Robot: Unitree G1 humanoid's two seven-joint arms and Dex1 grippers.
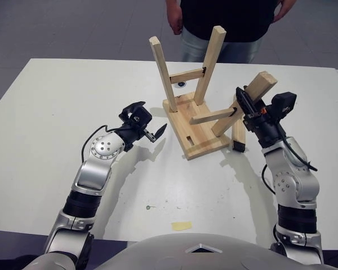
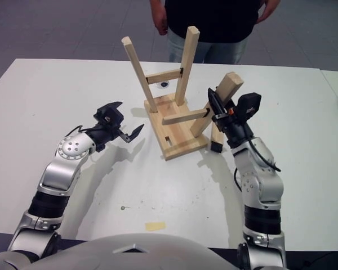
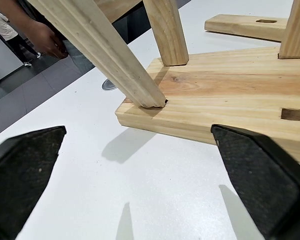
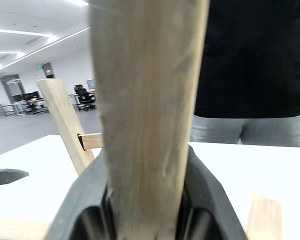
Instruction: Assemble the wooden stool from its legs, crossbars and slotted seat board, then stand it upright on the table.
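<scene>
— What is the right claw doing?
— It is clamped on a tilted leg at the seat board's three o'clock, likely lining the leg's foot and crossbar up with a slot.
— And the left claw?
— Gaping and empty at nine o'clock, just beside the board, probably ready to brace it. The board lies underside-up on the bench; two joined legs stand at twelve o'clock.

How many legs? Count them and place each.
4. Two legs stand at the board's far end, a third leg leans in the right gripper, a fourth leg lies on the table right of the board.
</scene>
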